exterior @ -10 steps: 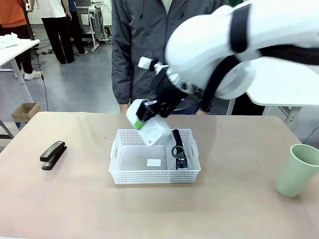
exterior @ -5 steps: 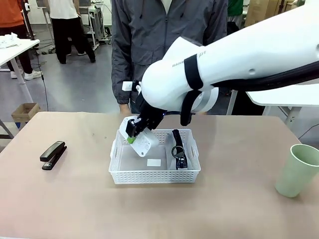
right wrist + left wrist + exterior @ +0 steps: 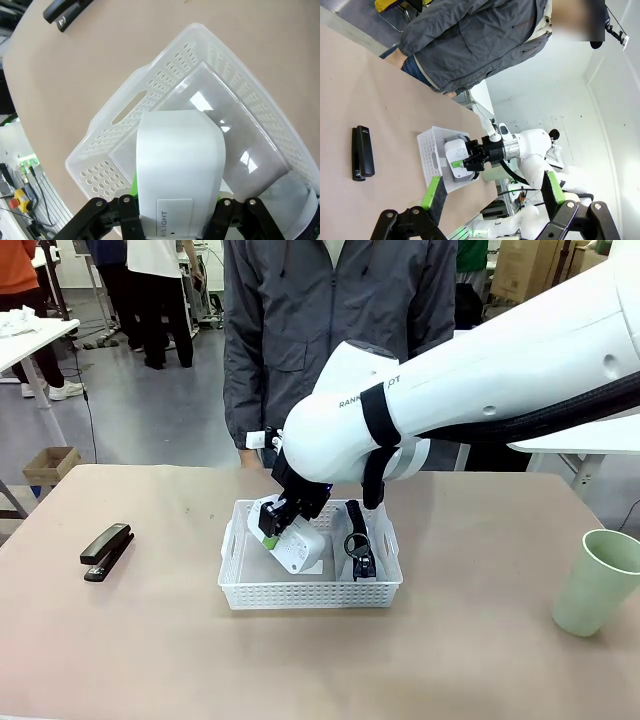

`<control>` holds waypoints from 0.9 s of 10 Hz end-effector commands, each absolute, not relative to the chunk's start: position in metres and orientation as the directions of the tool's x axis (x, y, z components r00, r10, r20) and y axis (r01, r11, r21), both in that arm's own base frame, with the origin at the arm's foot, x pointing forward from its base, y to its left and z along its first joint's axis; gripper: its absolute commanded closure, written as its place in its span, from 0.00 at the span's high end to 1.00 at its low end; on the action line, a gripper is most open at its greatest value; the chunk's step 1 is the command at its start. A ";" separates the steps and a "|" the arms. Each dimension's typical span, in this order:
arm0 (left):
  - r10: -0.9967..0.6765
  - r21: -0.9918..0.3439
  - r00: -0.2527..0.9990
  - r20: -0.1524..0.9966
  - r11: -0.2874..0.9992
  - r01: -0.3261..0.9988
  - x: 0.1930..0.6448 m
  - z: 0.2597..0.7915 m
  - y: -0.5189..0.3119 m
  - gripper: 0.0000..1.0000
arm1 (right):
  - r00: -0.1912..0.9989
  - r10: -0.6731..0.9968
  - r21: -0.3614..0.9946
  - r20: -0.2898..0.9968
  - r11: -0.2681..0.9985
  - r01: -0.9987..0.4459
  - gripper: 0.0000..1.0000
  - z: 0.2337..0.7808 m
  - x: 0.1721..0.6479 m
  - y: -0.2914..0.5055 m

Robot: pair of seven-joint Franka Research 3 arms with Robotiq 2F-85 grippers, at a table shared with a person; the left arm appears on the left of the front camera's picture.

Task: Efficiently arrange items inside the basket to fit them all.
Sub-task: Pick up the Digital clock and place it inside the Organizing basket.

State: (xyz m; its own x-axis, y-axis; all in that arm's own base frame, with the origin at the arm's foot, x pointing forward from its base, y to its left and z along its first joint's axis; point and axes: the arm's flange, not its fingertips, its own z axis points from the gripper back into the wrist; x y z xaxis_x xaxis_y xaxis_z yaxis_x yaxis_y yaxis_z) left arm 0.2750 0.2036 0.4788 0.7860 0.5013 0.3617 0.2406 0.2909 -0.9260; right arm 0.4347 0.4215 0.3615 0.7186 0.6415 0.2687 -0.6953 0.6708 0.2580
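Jaws of the right gripper [image 3: 272, 532] [image 3: 175, 200] are partly closed and clamped on the small white box [image 3: 298, 548] [image 3: 180, 160] [image 3: 456, 160], with one green-padded finger [image 3: 268, 538] pressed against each of its opposite sides. The box is held tilted, its free end dipped below the rim into the left part of the basket [image 3: 310, 592] [image 3: 135, 107] [image 3: 427, 150]; whether that end touches the basket floor cannot be told. Just beside the held box, in the right part of the same basket, the grey zip pouch [image 3: 358, 540] [image 3: 295, 200] is seen with its black strap standing up. Well away from these jaws, to the left on the bare table [image 3: 180, 640], the black stapler [image 3: 107, 550] [image 3: 362, 152] [image 3: 67, 12] is laid flat, and well away on the opposite side, near the table's right edge, the pale green cup [image 3: 600, 580] is stood upright. Beyond the basket a person [image 3: 330, 340] in a grey jacket is seen at the far side of the table. Jaws of the left gripper [image 3: 491, 190] are spread wide with nothing between them or touching them, and are kept well apart from the basket and the stapler, which are seen far ahead of them.
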 end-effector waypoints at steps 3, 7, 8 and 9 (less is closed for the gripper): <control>0.505 -0.922 0.777 0.376 0.284 0.262 0.276 0.481 0.203 1.00 | 0.718 0.641 0.259 0.270 0.670 -0.696 0.52 0.362 0.434 0.422; 0.505 -0.922 0.777 0.376 0.284 0.262 0.276 0.481 0.203 1.00 | 0.708 0.677 0.102 0.202 0.704 -0.703 0.52 0.340 0.439 0.436; 0.505 -0.922 0.777 0.376 0.284 0.262 0.276 0.481 0.203 1.00 | 0.704 0.682 0.061 0.198 0.708 -0.703 0.52 0.331 0.440 0.440; 0.505 -0.922 0.777 0.376 0.284 0.262 0.276 0.481 0.203 1.00 | 0.682 0.705 0.056 0.195 0.686 -0.725 0.52 0.324 0.441 0.442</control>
